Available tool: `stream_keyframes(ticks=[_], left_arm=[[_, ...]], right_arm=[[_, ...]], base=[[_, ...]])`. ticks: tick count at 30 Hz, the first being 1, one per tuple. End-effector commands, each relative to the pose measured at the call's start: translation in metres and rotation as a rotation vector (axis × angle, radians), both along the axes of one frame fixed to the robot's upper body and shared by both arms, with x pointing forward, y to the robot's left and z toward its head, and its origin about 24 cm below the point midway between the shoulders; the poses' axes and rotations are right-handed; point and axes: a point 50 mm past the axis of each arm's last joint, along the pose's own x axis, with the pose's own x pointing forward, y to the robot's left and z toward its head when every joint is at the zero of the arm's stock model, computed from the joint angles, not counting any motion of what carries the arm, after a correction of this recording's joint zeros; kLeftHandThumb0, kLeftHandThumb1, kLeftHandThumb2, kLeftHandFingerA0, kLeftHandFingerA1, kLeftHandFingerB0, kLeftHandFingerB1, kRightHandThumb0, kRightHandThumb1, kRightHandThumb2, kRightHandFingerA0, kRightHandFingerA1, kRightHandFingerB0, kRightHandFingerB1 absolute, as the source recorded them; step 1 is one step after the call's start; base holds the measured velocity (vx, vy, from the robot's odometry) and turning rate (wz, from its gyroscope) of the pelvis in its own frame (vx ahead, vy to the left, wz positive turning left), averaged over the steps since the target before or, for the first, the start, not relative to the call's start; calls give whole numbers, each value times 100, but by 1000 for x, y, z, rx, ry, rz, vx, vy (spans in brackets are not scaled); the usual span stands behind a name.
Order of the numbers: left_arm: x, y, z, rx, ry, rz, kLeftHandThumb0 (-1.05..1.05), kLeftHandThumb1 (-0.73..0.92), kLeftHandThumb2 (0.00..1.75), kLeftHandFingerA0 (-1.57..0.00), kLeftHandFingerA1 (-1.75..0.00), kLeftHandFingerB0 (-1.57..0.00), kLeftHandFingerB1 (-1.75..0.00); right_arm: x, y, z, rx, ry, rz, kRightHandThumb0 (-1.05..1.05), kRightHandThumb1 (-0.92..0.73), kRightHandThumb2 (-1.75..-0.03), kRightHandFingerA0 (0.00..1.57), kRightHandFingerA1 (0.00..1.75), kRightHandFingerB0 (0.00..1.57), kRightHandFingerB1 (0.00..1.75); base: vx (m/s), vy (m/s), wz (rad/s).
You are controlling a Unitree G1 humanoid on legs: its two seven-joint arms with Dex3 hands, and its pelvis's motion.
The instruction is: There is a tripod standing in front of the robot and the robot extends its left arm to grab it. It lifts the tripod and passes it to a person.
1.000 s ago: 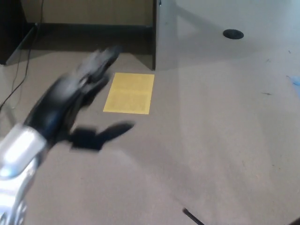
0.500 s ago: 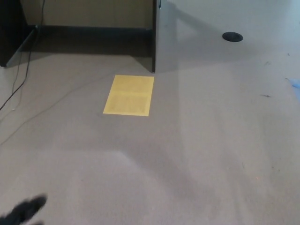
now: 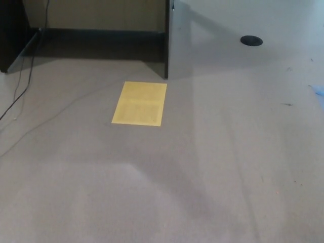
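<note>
Currently, no part of the robot is being shown in the head view: neither robot hand is being caught by the camera, so whether either is released, clenched or grasping something cannot be told. The tripod is not being shown anywhere in the picture either, so its place cannot be told. The floor (image 3: 167, 187) is being seen, a plain grey-brown carpet that is being crossed by soft bands of shadow. A yellow sheet (image 3: 139, 103) is being displayed lying flat on the floor, left of the middle, with its long sides running slightly tilted away from the camera. Just beyond it, a grey panel (image 3: 178, 40) is being seen standing upright, its near corner being set close to the sheet's far right corner but apart from it. A dark round spot (image 3: 251, 40) is being shown well to the right on the floor, far from the sheet. A thin dark cable (image 3: 23, 88) is being seen trailing along the left edge, beside a dark piece of furniture (image 3: 12, 35) at the upper left. A small blue patch (image 3: 319, 91) is being cut off by the right edge.
</note>
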Motion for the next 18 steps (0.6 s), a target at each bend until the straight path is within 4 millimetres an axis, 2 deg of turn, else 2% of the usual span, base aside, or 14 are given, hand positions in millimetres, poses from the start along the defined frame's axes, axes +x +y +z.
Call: stream_keyframes(ticks=[1, 4, 9, 18], left_arm=[[-3, 19, 2, 264, -28, -100, -39, 50, 64, -17, -36, -14, -32], [-3, 19, 1, 298, 7, -189, -41, 50, 67, -26, -42, -15, -35], [-7, 25, 0, 298, 24, -195, -44, 50, 69, -30, -42, -16, -35], [-12, 28, 1, 316, -20, -177, -43, 53, 68, -26, -41, -18, -35]], right_arm=[[-15, -10, -1, -9, -15, -70, -42, -68, -60, 72, 44, 47, 36], [-16, -11, -1, -2, -5, -69, -42, -69, -60, 67, 42, 47, 36], [-19, -10, -4, 3, 7, -76, -42, -69, -61, 71, 42, 47, 36], [-25, -5, -8, -1, 16, -59, -40, -67, -61, 67, 42, 47, 36]], base=[[0, 0, 0], [0, 0, 0], [0, 0, 0], [0, 0, 0]])
